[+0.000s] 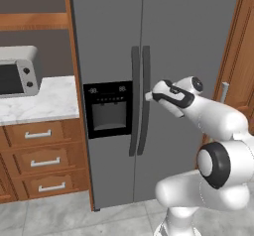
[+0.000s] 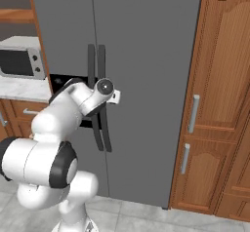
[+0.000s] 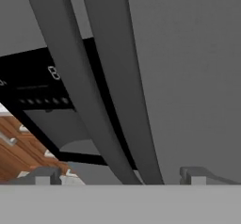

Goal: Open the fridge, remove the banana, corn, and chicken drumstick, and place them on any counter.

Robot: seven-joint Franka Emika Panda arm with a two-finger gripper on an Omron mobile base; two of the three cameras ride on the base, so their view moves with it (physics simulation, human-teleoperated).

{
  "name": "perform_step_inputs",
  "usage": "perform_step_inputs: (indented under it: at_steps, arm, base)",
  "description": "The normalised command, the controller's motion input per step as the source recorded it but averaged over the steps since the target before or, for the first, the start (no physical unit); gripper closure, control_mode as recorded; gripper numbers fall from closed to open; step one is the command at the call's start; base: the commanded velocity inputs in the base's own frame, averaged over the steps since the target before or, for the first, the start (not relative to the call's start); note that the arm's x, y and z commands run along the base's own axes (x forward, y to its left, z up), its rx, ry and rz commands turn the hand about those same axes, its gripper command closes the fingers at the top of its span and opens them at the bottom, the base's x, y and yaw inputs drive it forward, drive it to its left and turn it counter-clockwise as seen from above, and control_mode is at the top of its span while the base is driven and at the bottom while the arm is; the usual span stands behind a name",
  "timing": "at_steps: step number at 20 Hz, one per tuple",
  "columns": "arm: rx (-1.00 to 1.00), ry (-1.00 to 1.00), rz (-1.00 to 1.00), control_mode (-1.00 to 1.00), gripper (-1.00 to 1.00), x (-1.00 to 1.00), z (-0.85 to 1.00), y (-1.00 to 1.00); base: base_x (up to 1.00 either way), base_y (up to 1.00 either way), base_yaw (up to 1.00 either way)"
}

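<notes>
- End effector (image 3: 117, 175) is sitting wide open, gripping nothing, straddling the fridge (image 1: 188, 31) handles (image 3: 117, 100).
- Door is looking heavy and rigid; the slim right-hand bar is the place to grip.

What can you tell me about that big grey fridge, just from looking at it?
The fridge is tall, with two flat matte-grey doors, both shut. Two dark, slightly curved vertical handles stand side by side at the middle seam. The left door carries a black dispenser panel with a small lit display. It stands between a marble counter and a wooden cabinet. The robot's open hand is right at the handles, which run up between its fingertips without visible contact.
</notes>
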Motion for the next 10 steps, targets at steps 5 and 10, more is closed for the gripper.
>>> perform_step_inputs:
  at_steps: [5, 10]
  arm:
    - [0.00, 0.00, 0.06, -1.00, -1.00, 0.33, -0.06, 0.01]
    - [0.01, 0.00, 0.03, -1.00, -1.00, 0.34, -0.02, 0.02]
  base:
    - [0.00, 0.00, 0.00]
    - [0.00, 0.00, 0.00]
